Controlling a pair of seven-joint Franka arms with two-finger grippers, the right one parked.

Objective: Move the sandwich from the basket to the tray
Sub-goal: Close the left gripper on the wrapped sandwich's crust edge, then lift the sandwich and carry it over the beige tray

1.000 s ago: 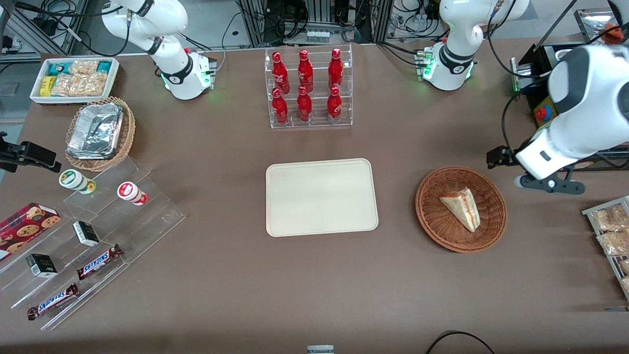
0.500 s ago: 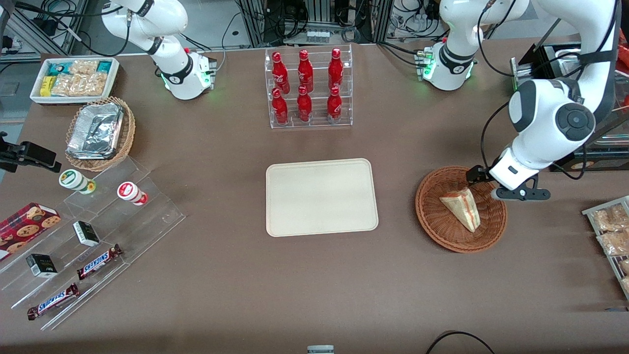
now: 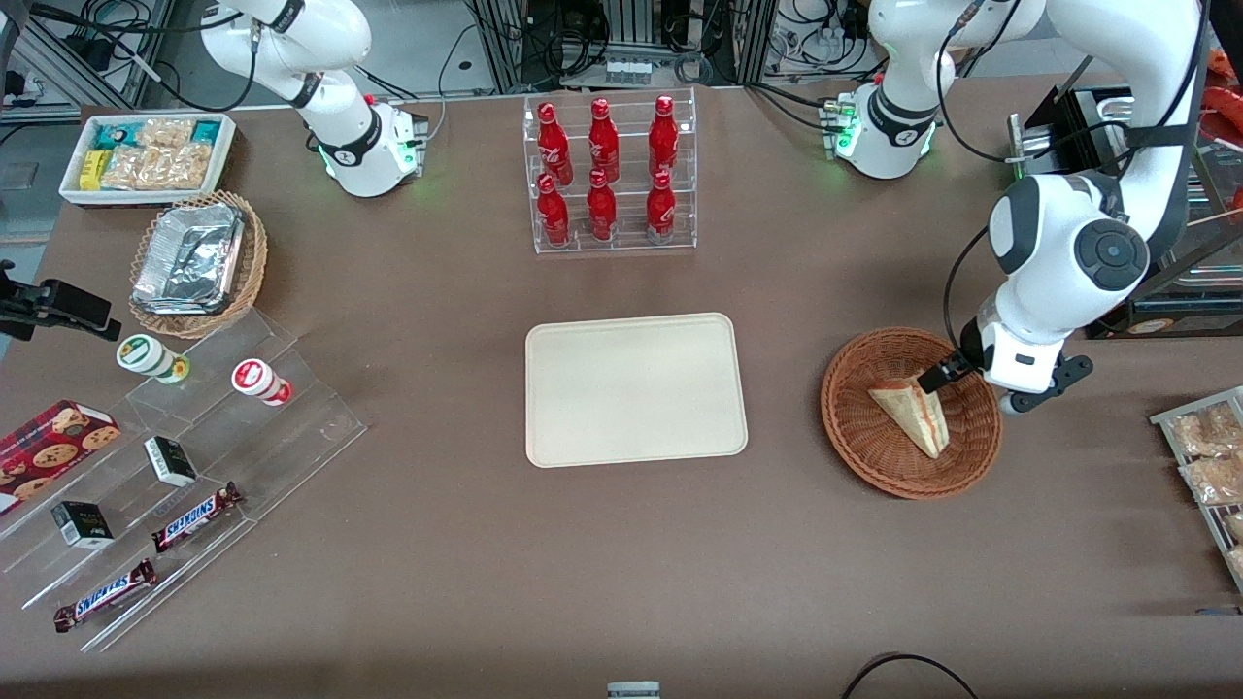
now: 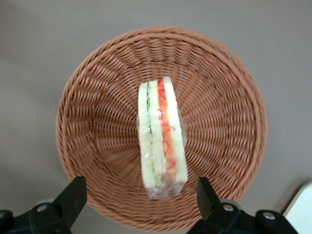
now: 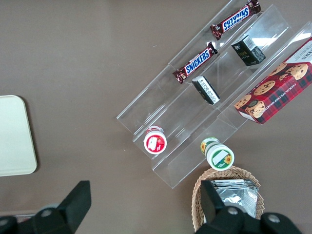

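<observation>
- The gripper (image 3: 957, 374) hangs over the basket (image 3: 859, 442) at right of centre in the front view, its fingers (image 4: 73, 195) spread wide apart and holding nothing.
- The sandwich (image 3: 913, 413) lies in the basket's middle, cut edge up.
- Judged from here, the fingers should drop straight down, straddle the wedge's flat bread faces and close gently, since soft bread crushes.
- The clear wrap looks slippery, so a low, central hold seems wise.
- The basket is round, ribbed wicker with sloping walls.
- The tray (image 3: 636, 447) at frame centre is smooth, flat cream plastic with a low rim.
</observation>
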